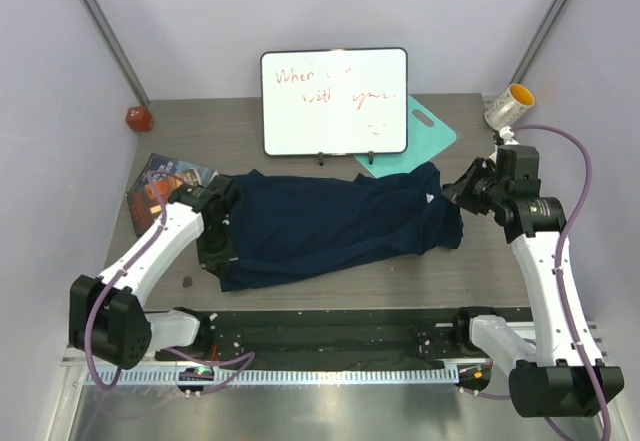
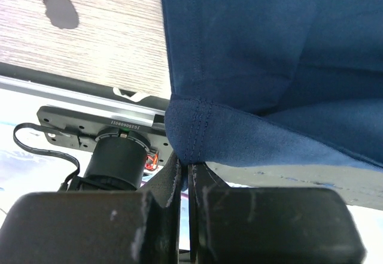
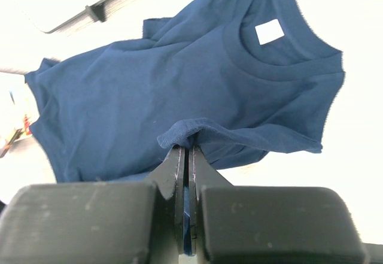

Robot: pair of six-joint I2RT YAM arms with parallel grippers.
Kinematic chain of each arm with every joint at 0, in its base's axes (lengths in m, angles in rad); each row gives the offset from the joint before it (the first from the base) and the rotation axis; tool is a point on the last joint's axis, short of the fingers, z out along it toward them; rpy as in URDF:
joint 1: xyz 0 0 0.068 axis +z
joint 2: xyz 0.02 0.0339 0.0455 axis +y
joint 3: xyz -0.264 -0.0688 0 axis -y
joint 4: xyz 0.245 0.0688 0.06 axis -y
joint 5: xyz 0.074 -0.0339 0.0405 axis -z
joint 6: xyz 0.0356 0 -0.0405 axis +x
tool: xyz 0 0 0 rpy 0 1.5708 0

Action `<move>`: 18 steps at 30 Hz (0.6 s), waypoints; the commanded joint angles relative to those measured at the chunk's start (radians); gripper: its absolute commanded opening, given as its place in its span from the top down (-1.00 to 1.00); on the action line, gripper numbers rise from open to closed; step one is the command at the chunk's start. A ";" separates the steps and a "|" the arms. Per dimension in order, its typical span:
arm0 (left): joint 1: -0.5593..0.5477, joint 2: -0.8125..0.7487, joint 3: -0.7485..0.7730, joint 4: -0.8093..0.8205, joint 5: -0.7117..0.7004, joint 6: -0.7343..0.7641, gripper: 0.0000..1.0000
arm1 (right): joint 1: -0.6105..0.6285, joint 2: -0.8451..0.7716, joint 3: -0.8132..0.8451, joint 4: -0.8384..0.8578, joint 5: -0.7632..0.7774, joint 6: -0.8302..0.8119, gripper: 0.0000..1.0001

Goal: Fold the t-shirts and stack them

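Observation:
One dark navy t-shirt (image 1: 335, 226) lies stretched sideways across the middle of the table, collar end to the right. My left gripper (image 1: 215, 226) is at the shirt's left end, shut on a stitched hem corner. In the left wrist view that corner (image 2: 194, 129) bunches just above the left gripper (image 2: 188, 167), whose jaws are pressed together. My right gripper (image 1: 452, 196) is at the collar end, shut on a fold of the shirt's edge. In the right wrist view the t-shirt (image 3: 149, 90) spreads beyond the right gripper (image 3: 190, 149), its white neck label (image 3: 269, 32) showing.
A whiteboard (image 1: 334, 101) with red writing stands at the back, a teal board (image 1: 430, 133) behind its right side. A red object (image 1: 138, 118) and a printed booklet (image 1: 165, 179) are at the left. A yellow-ended roll (image 1: 510, 104) sits at the back right. The wooden table (image 1: 480, 271) has a dark spot (image 1: 187, 282).

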 commanded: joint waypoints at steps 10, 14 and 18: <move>-0.101 -0.080 0.060 0.109 0.005 0.013 1.00 | 0.004 -0.058 0.010 0.092 0.120 0.038 0.98; -0.101 -0.123 0.141 0.052 -0.189 -0.003 1.00 | 0.004 -0.046 0.093 0.095 0.196 0.026 0.98; -0.100 -0.238 0.178 -0.005 -0.348 -0.027 0.99 | 0.004 -0.066 0.128 0.098 0.310 0.023 0.98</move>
